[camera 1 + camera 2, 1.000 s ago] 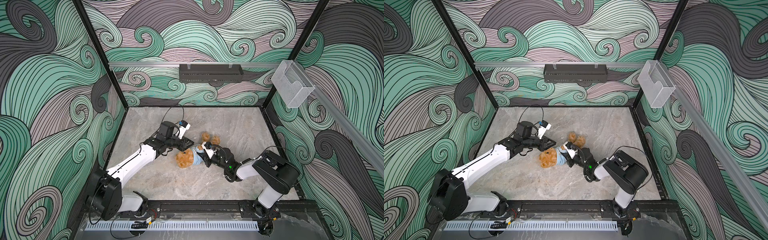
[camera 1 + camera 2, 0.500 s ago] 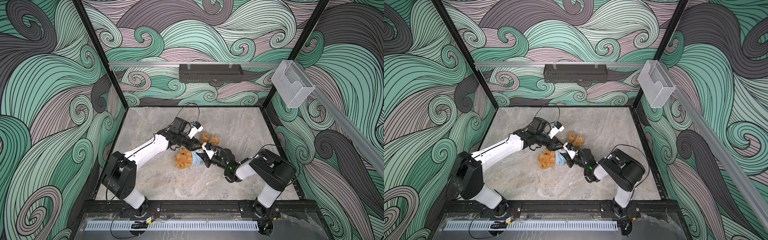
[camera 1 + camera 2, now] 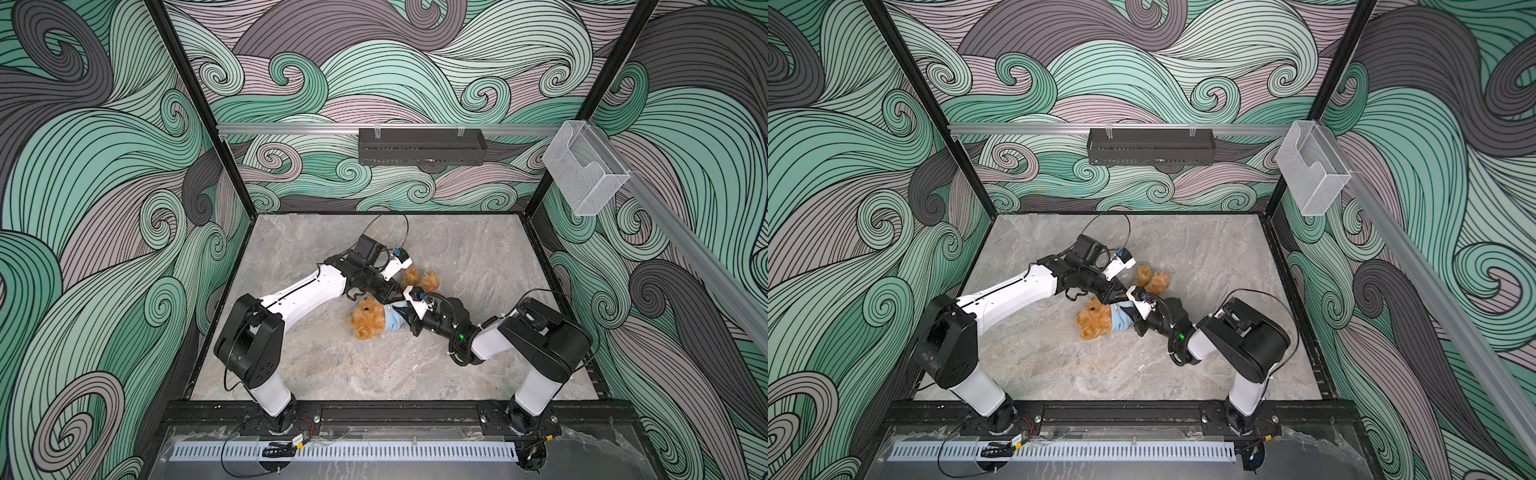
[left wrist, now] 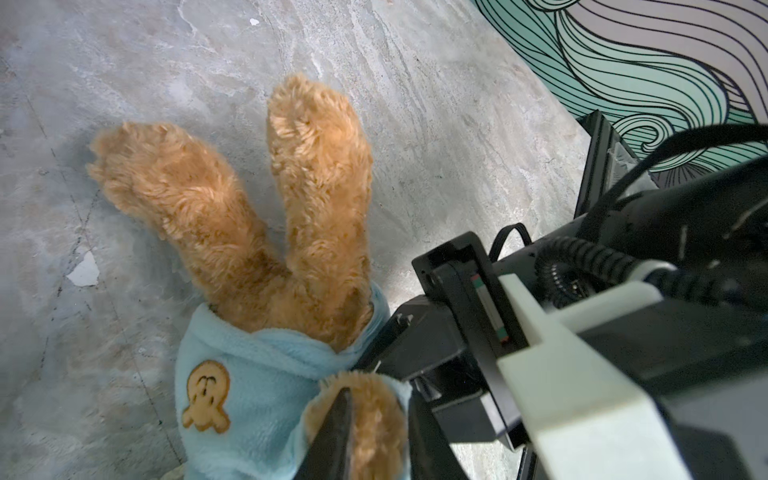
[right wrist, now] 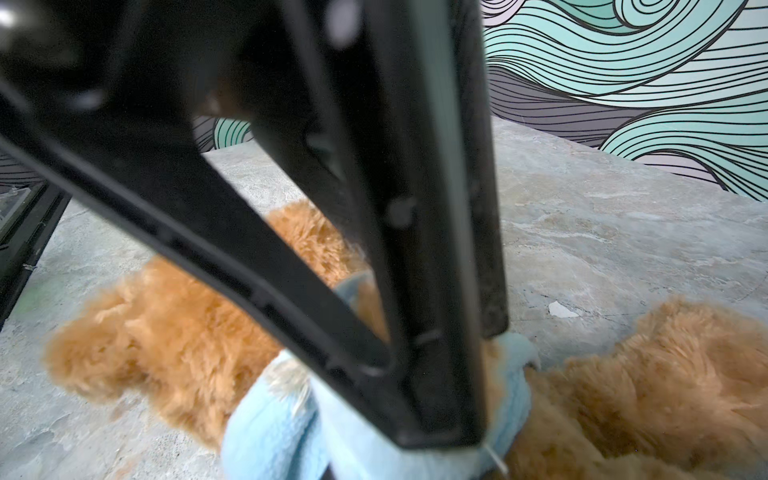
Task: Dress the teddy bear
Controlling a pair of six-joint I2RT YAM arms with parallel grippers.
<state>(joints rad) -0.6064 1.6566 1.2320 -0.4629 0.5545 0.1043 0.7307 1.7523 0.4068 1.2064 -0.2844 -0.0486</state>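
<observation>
**Left wrist view: bear partly in its jacket**

My left gripper point(image 4: 380, 401) has its jaws part open around a paw of the teddy bear point(image 4: 232, 216). The paw pokes out of a sleeve of the light-blue jacket point(image 4: 257, 374). My right gripper point(image 5: 436, 428) pinches the jacket's fabric at the bear's body, jaws nearly together. In both top views the bear lies on the grey table point(image 3: 332, 374) between my arms, head toward the near edge, bare legs toward the back wall.

teddy bear point(image 4: 316, 166): shaggy curly plush, golden-brown, matt.
garment point(image 4: 257, 374): soft light-blue fleece, fuzzy nap; tan stitched patch point(image 4: 206, 397).
table point(image 4: 415, 104): grey veined stone look, smooth, dull sheen.
right claw point(image 5: 436, 415): black matt plastic.
left arm shell point(image 3: 307, 293): white glossy plastic.
</observation>
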